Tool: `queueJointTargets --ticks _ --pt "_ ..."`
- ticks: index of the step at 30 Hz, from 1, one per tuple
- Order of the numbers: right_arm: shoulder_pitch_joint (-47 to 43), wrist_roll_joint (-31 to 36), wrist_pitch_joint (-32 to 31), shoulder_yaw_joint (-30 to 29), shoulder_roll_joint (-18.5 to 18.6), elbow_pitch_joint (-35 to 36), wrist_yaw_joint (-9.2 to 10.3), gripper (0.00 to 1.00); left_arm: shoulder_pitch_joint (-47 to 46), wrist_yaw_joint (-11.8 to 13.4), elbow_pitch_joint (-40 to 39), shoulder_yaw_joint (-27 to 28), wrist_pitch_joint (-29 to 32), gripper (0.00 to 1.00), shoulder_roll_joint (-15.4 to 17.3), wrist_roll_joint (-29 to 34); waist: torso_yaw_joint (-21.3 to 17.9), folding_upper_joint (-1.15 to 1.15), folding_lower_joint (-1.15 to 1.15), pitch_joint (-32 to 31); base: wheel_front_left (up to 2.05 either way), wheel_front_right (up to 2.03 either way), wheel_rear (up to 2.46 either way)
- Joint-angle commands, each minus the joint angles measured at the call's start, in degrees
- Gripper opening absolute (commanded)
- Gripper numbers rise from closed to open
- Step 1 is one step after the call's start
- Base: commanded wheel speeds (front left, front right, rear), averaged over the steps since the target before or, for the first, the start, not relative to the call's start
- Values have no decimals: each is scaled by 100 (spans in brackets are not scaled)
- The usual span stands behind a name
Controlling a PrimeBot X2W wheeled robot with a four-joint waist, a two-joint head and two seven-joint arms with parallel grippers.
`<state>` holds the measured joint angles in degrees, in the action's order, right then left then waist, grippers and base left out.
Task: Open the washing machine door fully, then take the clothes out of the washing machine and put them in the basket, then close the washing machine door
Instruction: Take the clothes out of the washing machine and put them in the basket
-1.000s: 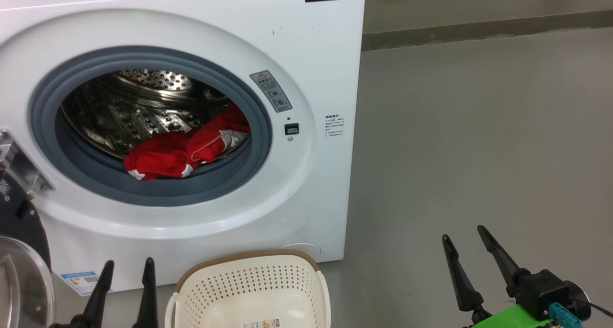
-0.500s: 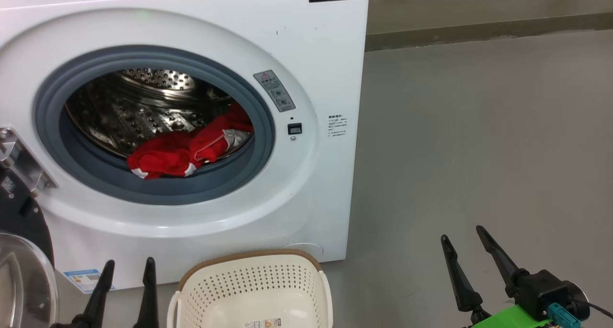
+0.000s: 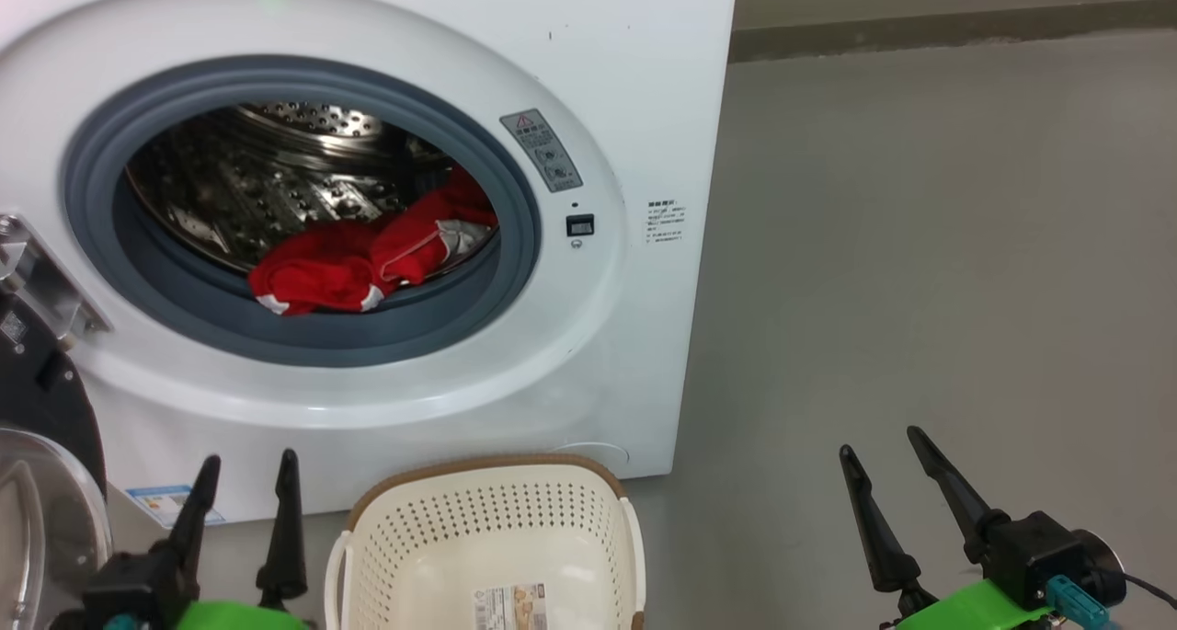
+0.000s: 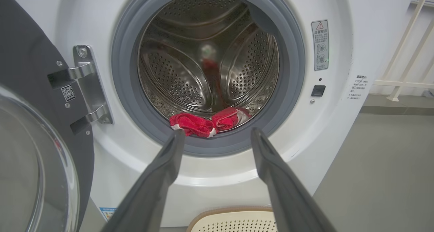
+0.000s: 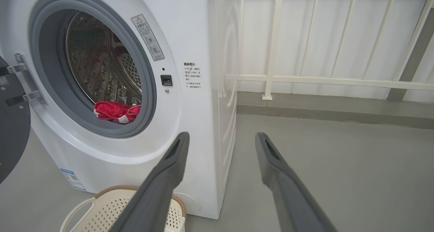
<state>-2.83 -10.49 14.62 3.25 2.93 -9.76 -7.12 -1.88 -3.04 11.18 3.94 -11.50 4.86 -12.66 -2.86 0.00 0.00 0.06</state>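
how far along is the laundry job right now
Done: the washing machine door stands swung wide open at the left. In hand: nothing; the left gripper and right gripper are both open and empty, short of the washing machine. Left: the red clothes lie at the drum's front edge, the basket below has no garment in it, and the door needs closing afterwards.

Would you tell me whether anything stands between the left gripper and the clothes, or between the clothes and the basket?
Nothing visible does. The door hangs open to the left, the open left gripper points at the clothes lying at the front of the drum, and the basket stands on the floor below them.
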Motion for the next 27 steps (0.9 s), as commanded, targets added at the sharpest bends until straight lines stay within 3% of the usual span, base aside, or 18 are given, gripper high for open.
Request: queueJointTargets --ticks 1,12,27 --pt "283 -19 38 159 66 153 -36 100 -313 15 -87 176 2 100 133 -15 11 0 0 122 0 0 0" --pt "696 -45 38 138 63 272 -36 100 -1562 63 369 81 -65 100 300 33 -19 0 0 986 0 0 0" --pt "1414 -135 38 322 37 277 -36 100 -3476 184 1344 -50 37 100 810 297 -243 0 0 2149 0 0 0"
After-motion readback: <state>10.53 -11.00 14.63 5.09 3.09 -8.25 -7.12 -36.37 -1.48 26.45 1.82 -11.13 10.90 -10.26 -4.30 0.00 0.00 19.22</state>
